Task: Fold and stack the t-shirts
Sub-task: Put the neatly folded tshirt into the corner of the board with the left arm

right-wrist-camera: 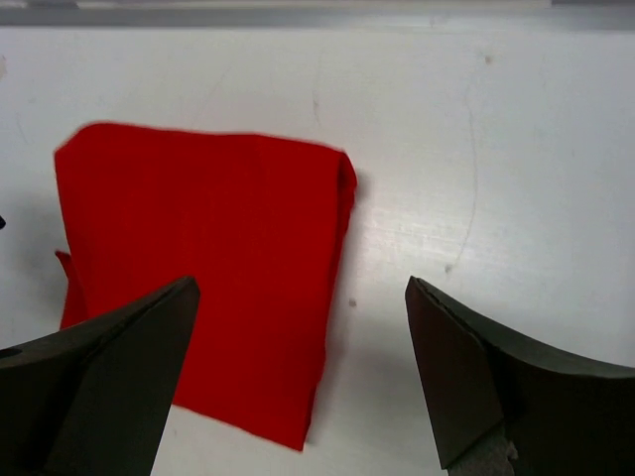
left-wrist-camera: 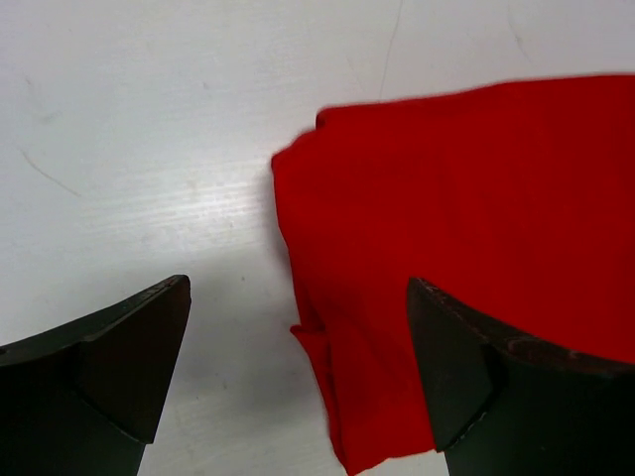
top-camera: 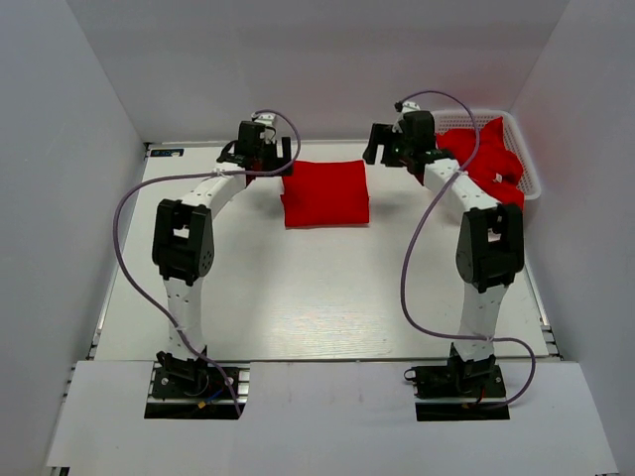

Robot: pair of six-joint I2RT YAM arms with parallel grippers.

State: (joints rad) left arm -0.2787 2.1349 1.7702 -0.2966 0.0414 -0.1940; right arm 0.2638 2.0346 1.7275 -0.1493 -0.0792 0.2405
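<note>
A folded red t-shirt (top-camera: 325,193) lies flat on the white table (top-camera: 298,297) toward the back, between the two arms. My left gripper (top-camera: 260,151) hovers open at its left edge; in the left wrist view the shirt (left-wrist-camera: 466,248) lies under the right finger (left-wrist-camera: 476,377), and the gripper (left-wrist-camera: 298,367) holds nothing. My right gripper (top-camera: 392,146) hovers open at the shirt's right; in the right wrist view the shirt (right-wrist-camera: 208,268) lies below the left finger (right-wrist-camera: 119,377), and the gripper (right-wrist-camera: 303,367) is empty. More red t-shirts (top-camera: 486,159) lie crumpled in the basket.
A white lattice basket (top-camera: 532,169) stands at the back right corner, behind my right arm. White walls close in the table on the left, back and right. Purple cables loop from both arms.
</note>
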